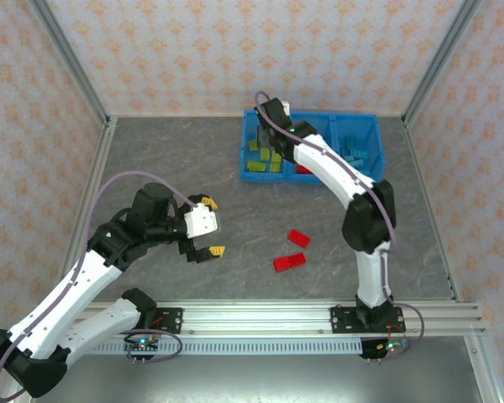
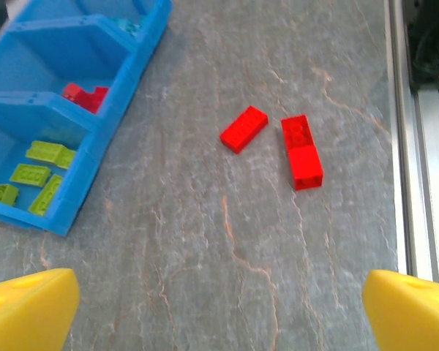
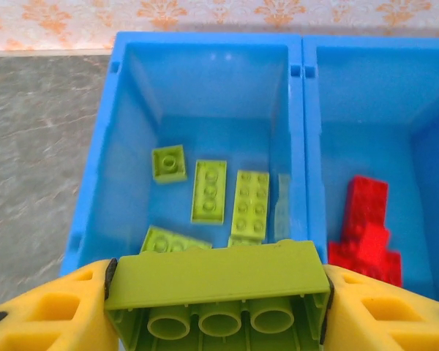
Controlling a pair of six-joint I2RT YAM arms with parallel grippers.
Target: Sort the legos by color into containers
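My right gripper [image 3: 218, 303] is shut on a yellow-green lego [image 3: 219, 272], held by its ends above the left compartment of the blue containers bin [image 3: 305, 139]. Several yellow-green legos [image 3: 208, 190] lie in that compartment, and red legos [image 3: 366, 230] lie in the middle one. From above, the right gripper [image 1: 273, 149] hangs over the bin [image 1: 353, 115], and light blue legos [image 1: 359, 154] fill the right compartment. Two red legos [image 1: 299, 238] [image 1: 290, 262] lie on the table. My left gripper [image 1: 212, 227] hovers open left of them, nothing between its fingers [image 2: 29, 307].
In the left wrist view the two red legos [image 2: 244, 129] [image 2: 302, 151] lie ahead on the grey table, right of the bin [image 2: 117, 110]. An aluminium rail [image 1: 319, 319] runs along the near edge. Frame posts [image 1: 71, 63] stand at the back corners.
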